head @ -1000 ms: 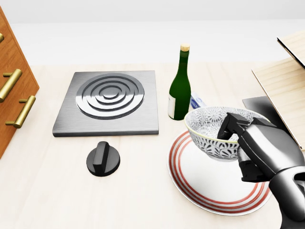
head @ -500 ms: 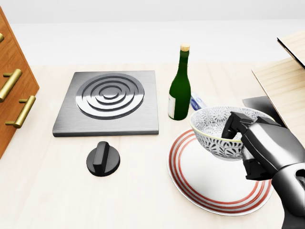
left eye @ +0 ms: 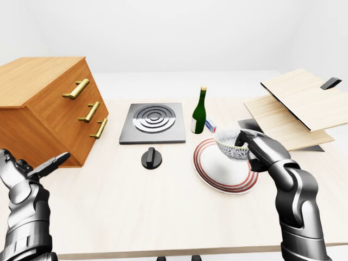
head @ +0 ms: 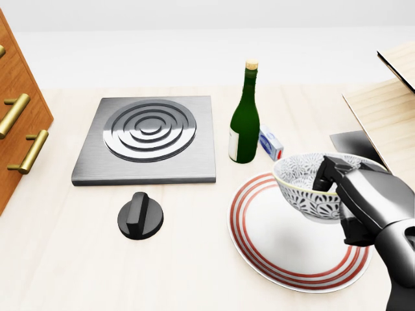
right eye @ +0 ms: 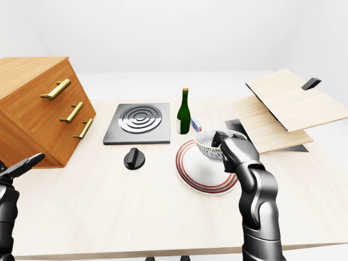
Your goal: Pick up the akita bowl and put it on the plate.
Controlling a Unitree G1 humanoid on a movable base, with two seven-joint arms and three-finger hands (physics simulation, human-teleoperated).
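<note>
Over the right half of the table (left eye: 136,217), the right hand (head: 363,201) has the akita bowl (head: 301,191) gripped by its right rim, with one finger hooked over the edge into the bowl. The bowl hangs roughly level above the upper-right part of the red-ringed plate (head: 279,243) — whether its foot touches the plate, can't tell. A green wine bottle (head: 244,116) stands upright just past the plate's top edge, with a small white carton (head: 270,144) lying beside it. The steel hob plate (head: 149,139) is left of the bottle, and the black knob (head: 140,217) sits below it in the head view. The left hand (left eye: 30,173) is low at the left-eye view's left edge — fingers stretched out, empty, near the wooden drawer chest (left eye: 49,109). Light wooden boards (left eye: 304,103) are stacked at right.
</note>
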